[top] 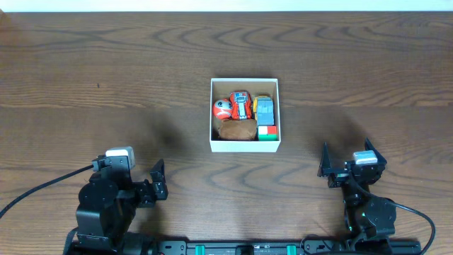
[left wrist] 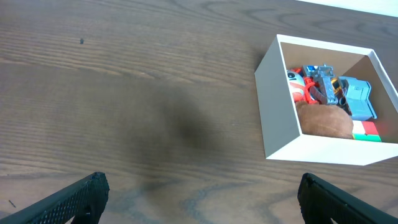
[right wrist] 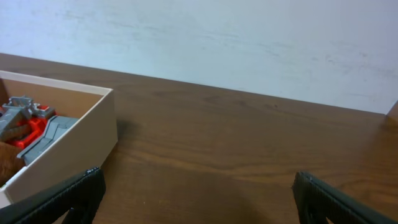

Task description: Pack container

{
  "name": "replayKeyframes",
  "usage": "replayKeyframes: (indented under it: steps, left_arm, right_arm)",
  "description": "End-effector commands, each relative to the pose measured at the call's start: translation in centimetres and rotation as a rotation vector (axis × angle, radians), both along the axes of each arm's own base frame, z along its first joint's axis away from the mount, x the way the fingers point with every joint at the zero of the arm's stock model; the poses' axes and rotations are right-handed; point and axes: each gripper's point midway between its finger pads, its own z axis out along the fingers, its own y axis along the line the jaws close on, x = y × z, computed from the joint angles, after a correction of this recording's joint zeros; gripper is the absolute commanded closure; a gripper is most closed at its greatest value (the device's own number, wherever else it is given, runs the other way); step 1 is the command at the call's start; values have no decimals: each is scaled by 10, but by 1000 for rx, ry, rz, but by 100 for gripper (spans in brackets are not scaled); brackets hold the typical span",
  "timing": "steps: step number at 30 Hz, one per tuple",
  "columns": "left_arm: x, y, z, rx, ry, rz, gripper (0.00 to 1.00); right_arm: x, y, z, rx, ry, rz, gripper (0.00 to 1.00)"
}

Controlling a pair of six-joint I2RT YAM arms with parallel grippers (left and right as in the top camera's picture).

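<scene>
Overhead: container (top: 244, 146) at frame centre on bench (top: 106, 71), toys (top: 244, 113) packed tight inside. Left gripper (top: 158, 180) lower left, right gripper (top: 349, 157) lower right; both released, empty, well apart from container. Packing likely complete.

Container (top: 245, 146) sits approx mid tabletop (top: 106, 71). Inside it, far row L to R: round toy (top: 222, 108) by its left wall, robot toy (top: 241, 105) in ctr, vehicle toy (top: 264, 108) along its right wall. Near row: plush lump (top: 236, 130) left, block (top: 267, 133) in its near-right corner, just beside the plush lump
</scene>
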Motion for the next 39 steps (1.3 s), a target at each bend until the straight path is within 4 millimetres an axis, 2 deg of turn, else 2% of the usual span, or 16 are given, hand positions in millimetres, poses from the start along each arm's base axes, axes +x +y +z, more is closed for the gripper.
replayKeyframes:
  steps: [1,17,20,26,29,31,39]
  left_arm:
    - [0,2,0,7,-3,12,2]
    - [0,3,-1,16,-1,13,2]
    - [-6,6,-10,38,39,13,2]
    - [-13,17,-48,46,91,66,2]
    - [-10,18,-60,67,34,55,2]
    - [-5,18,-61,91,-31,37,2]
    - [32,14,-43,260,-340,-44,2]
  right_arm:
    - [0,-2,-1,-16,-1,-4,1]
    - [0,-2,-1,-16,-1,-4,1]
    - [0,-2,-1,-16,-1,-4,1]
    - [0,-2,-1,-16,-1,-4,1]
    - [0,-2,-1,-16,-1,-4,1]
    - [0,-2,-1,-16,-1,-4,1]
    - [0,-2,-1,-16,-1,-4,1]
